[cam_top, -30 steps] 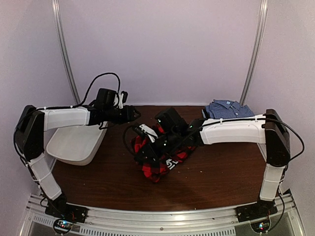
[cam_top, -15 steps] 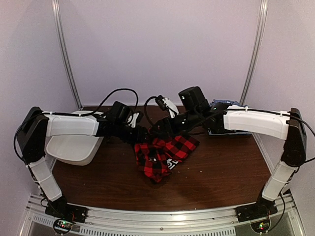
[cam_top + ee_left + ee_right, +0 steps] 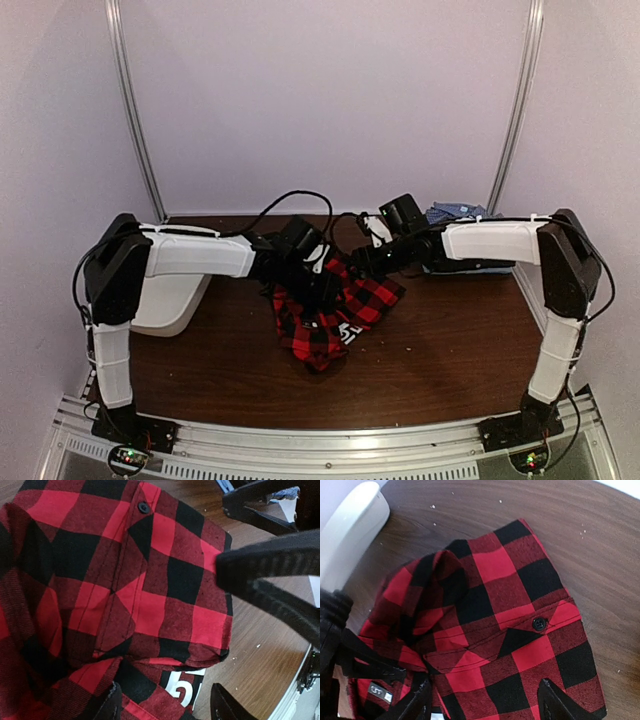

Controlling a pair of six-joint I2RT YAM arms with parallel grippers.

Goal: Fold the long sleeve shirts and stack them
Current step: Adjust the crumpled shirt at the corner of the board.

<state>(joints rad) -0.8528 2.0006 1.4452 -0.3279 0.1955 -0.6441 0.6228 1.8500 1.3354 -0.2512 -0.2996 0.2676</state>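
A: Where's plaid (image 3: 335, 312)?
B: Mid table (image 3: 450, 345), bunched, only partly folded. Blue shirt (image 3: 455, 212) sits folded, far right corner.
A: Grips?
B: L grip (image 3: 165, 705) & R grip (image 3: 485, 700) both spread wide over plaid, nothing held.
A: Tip?
B: I'd pinch opp. corners, pull flat w/ even tension, then fold. Else creases set.

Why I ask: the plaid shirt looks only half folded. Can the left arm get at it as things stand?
Probably yes. The left gripper hangs open just above the red-and-black plaid shirt with nothing between them. The right gripper, also open, hovers by the shirt's edge and might crowd it.
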